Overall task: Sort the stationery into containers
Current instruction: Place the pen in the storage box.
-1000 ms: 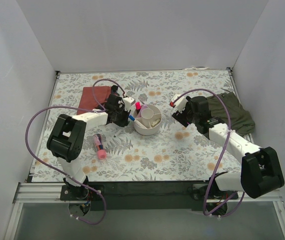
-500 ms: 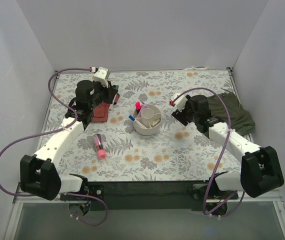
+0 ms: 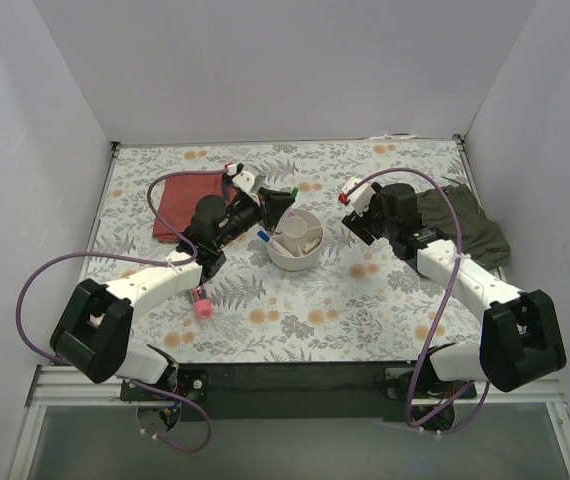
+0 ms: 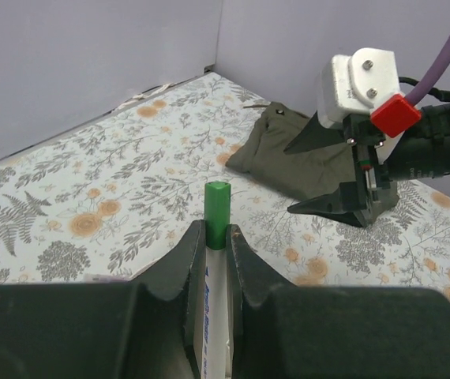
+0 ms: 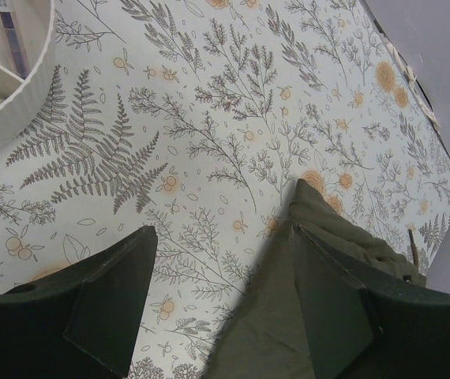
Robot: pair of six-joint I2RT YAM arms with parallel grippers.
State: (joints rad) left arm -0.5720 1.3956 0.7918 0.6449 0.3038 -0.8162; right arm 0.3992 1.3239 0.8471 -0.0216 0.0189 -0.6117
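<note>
My left gripper (image 3: 281,203) is shut on a white pen with a green cap (image 4: 217,207), held in the air just left of the round white organiser (image 3: 310,262). The cap pokes out past the fingertips (image 3: 292,190). A blue-capped pen (image 3: 263,237) leans at the organiser's left rim. A black highlighter with a pink cap (image 3: 201,297) lies on the table to the front left. My right gripper (image 3: 356,227) is open and empty, low over the table right of the organiser. In the right wrist view it (image 5: 225,229) stands beside the olive-green cloth (image 5: 288,316), with the organiser's rim (image 5: 28,110) at the upper left.
A folded rust-red cloth (image 3: 182,195) lies at the back left. The olive-green cloth (image 3: 465,228) lies at the right edge, under the right arm. White walls close in the table on three sides. The right gripper (image 4: 288,180) faces the left wrist camera.
My left arm has swung from over the rust-red cloth back toward the organiser, now with the green-capped pen in its jaws. The right arm has hardly moved.
</note>
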